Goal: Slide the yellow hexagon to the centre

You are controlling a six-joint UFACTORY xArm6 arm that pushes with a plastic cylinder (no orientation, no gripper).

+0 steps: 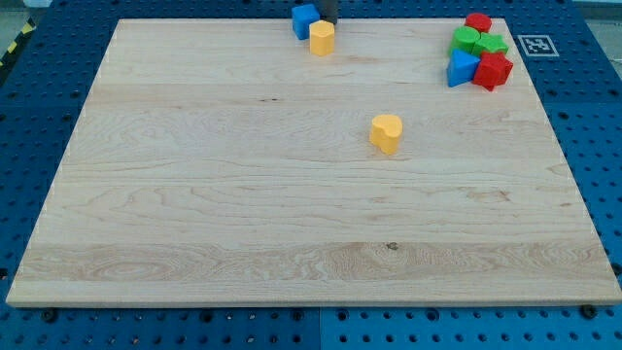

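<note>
The yellow hexagon (322, 37) stands near the view's top edge of the wooden board (194, 194), a little right of the middle. My tip (328, 23) is right behind it, at its upper right side, seemingly touching it. Only the lowest part of the dark rod shows at the view's top. A blue block (305, 20) sits just to the upper left of the hexagon, close to the rod.
A yellow heart-shaped block (386, 133) sits right of the board's centre. At the view's top right is a cluster: a red block (477, 21), two green blocks (467, 40) (491, 45), a blue block (462, 68) and a red block (493, 71).
</note>
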